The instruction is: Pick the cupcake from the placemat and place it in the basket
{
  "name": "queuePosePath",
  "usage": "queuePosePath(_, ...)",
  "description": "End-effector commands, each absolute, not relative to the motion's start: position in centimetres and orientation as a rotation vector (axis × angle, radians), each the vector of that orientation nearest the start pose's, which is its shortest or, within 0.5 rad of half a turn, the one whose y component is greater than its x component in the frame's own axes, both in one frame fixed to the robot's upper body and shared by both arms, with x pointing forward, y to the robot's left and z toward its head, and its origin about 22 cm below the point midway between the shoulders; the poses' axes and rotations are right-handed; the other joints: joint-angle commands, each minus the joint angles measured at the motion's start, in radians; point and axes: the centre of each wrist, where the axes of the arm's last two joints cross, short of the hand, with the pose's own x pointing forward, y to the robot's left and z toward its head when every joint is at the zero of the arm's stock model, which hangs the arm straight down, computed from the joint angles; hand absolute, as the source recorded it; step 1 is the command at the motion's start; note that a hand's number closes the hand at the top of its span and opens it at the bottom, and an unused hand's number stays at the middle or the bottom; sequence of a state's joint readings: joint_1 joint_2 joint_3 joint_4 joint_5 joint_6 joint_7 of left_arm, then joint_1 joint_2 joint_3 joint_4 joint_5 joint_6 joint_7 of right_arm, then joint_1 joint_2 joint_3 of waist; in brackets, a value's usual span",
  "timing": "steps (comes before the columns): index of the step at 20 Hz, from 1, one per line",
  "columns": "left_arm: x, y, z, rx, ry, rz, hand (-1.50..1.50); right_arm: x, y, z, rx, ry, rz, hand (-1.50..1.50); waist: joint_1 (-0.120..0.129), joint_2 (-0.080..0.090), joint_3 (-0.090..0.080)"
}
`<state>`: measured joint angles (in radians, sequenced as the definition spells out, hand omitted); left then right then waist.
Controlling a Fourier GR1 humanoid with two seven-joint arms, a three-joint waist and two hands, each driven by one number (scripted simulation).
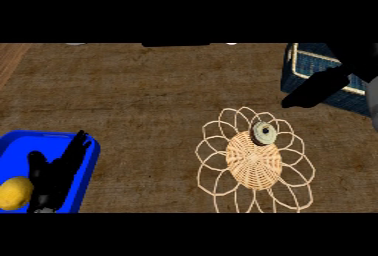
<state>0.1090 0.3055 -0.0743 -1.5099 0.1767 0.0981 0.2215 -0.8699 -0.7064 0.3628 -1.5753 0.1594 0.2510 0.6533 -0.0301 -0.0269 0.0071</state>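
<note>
The cupcake [263, 132] sits on the woven placemat [253, 159], at the upper right part of its solid round centre, inside the ring of looped wire petals. It appears upright, its top facing the viewer. The basket [314, 65], dark blue with a pale rim, stands at the upper right of the brown counter [140, 95], apart from the placemat. The right hand [314, 92] hangs in front of the basket's lower left corner, above and to the right of the cupcake and not touching it; it shows as a dark shape, and whether its fingers are straight or curled cannot be told. The left hand [63, 170] rests at the lower left over a blue tray [18, 142], fingers straight and released, holding nothing. A yellow lemon [15, 193] lies in that tray just beside the hand.
</note>
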Motion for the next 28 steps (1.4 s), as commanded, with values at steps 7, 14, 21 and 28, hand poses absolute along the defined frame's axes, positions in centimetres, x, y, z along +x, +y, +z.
queuePosePath(7,18.9,30.1,-4.8,0.148,-0.994,-0.002,0.0,32.1,-23.0,33.5,-0.729,-1.081,1.333,-1.5,0.011,0.02,-0.01)
queuePosePath(14,18.1,29.3,-4.5,0.159,-1.014,-0.02,0.0,30.9,-25.3,33.7,-0.691,-1.027,1.35,-1.5,0.018,0.02,-0.007)
queuePosePath(21,19.7,30.0,-5.2,0.151,-1.021,-0.016,0.0,29.5,-22.1,30.5,-0.637,-1.084,1.31,-1.5,0.012,0.023,-0.009)
queuePosePath(28,19.9,29.3,-4.3,0.166,-1.04,-0.022,0.0,29.8,-22.2,25.4,-0.624,-1.116,1.272,-1.5,0.027,0.028,-0.006)
